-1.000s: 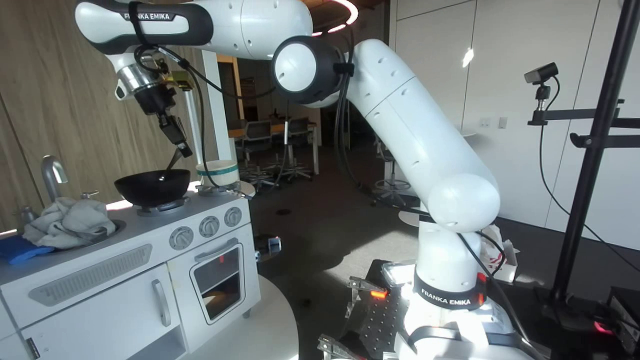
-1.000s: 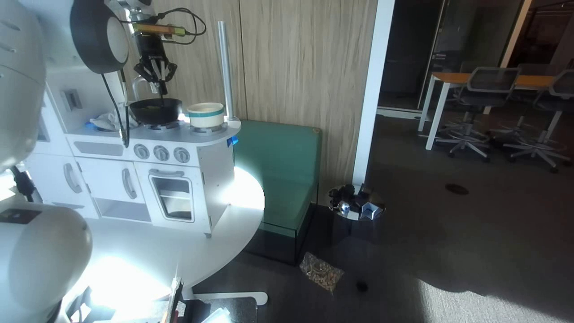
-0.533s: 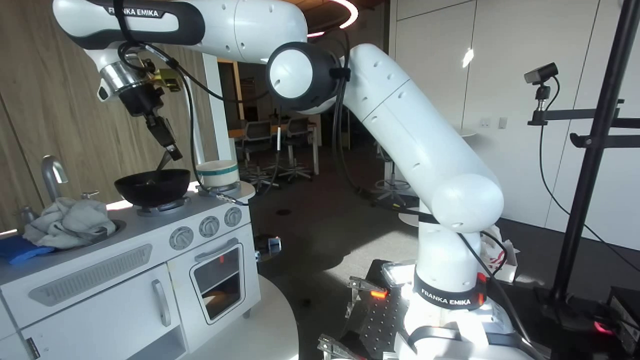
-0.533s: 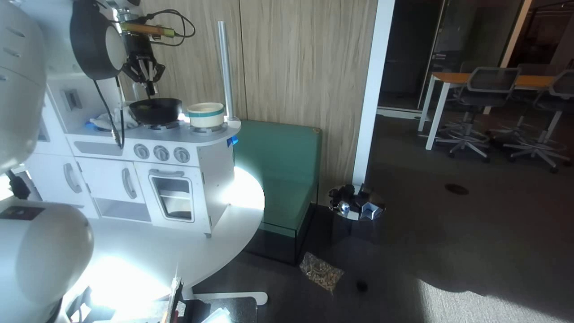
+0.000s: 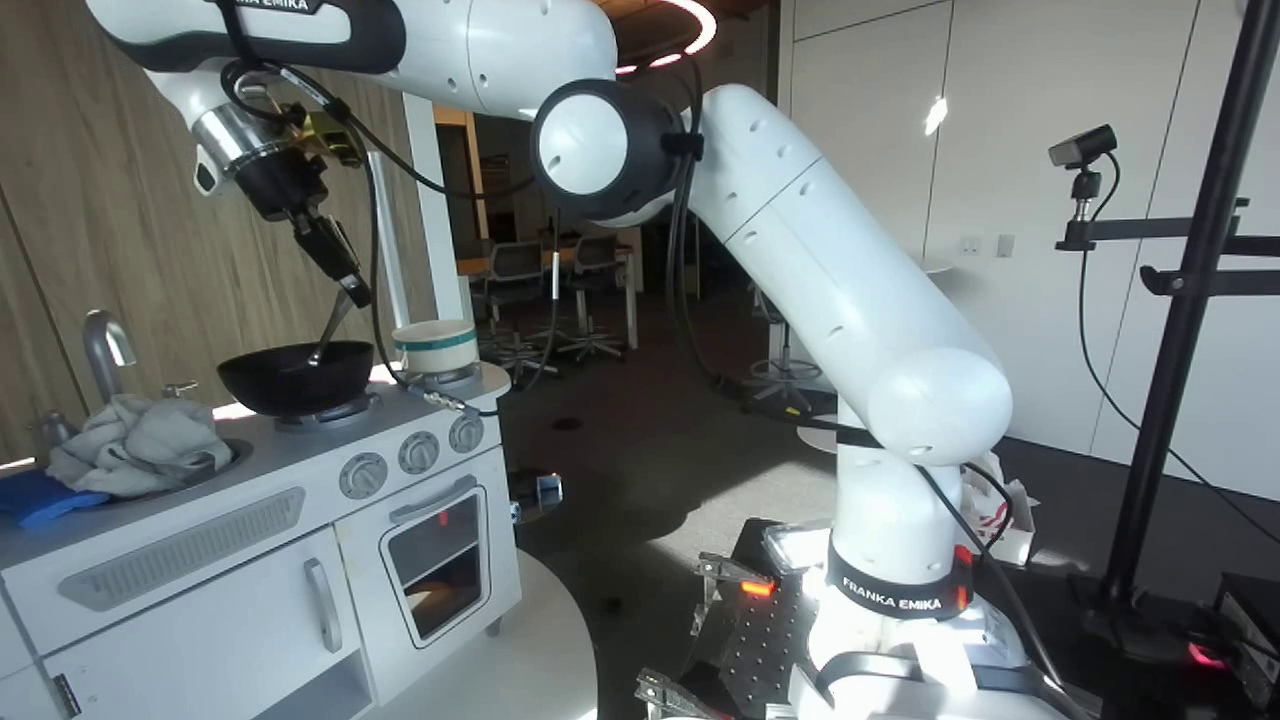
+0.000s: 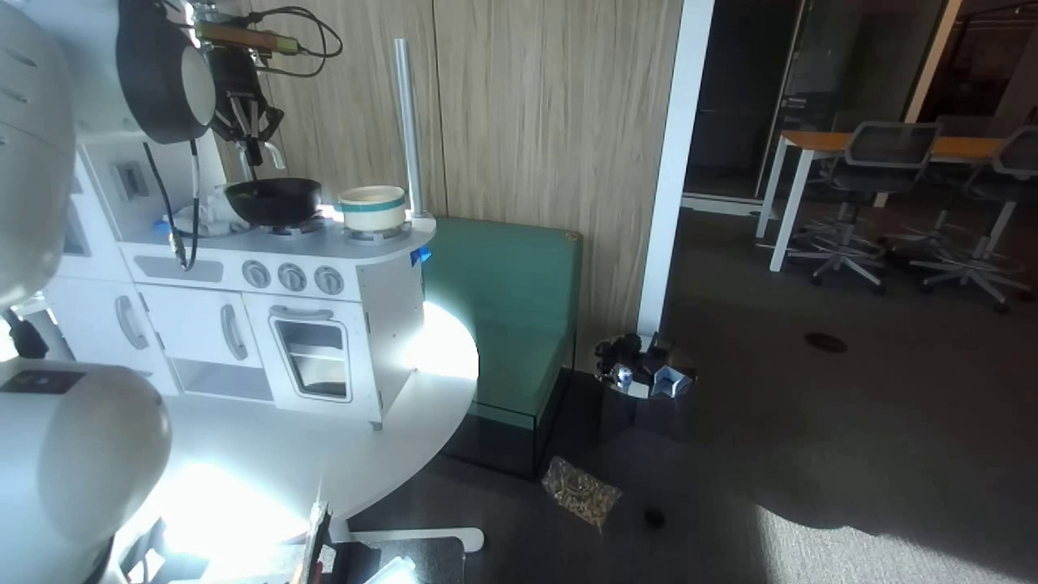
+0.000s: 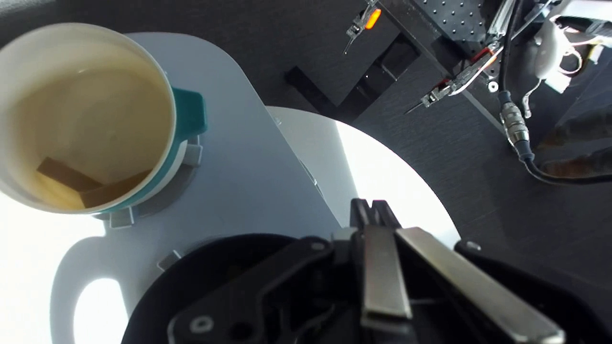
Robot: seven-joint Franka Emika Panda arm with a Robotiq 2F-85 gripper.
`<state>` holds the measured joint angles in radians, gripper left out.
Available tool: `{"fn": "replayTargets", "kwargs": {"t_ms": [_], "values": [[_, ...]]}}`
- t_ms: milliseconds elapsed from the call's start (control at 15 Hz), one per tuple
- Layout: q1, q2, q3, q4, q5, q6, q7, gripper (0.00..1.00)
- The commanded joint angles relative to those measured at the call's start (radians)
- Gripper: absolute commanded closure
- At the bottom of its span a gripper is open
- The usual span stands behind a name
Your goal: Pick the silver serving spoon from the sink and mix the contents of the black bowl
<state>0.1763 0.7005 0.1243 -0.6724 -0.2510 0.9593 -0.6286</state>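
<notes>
Exterior view, claw (image 5: 357, 291) clamped on spoon (image 5: 331, 329) slanting into black bowl (image 5: 293, 385), edge clear of pot (image 5: 436, 352)

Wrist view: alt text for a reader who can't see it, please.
Gripper, fingertips close together, partly hiding a black bowl at the bottom edge. At upper left, a pale pot with a teal handle sits on a grey burner.
</notes>
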Motion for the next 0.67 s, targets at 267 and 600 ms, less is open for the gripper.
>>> {"fn": "replayTargets", "kwargs": {"t_ms": [267,600], "values": [[-0.042,0.010,-0.064,0.061,-0.020,-0.054,0.042,0.99],[-0.052,0.025,-0.091,0.075,-0.034,-0.073,0.038,0.99]]}}
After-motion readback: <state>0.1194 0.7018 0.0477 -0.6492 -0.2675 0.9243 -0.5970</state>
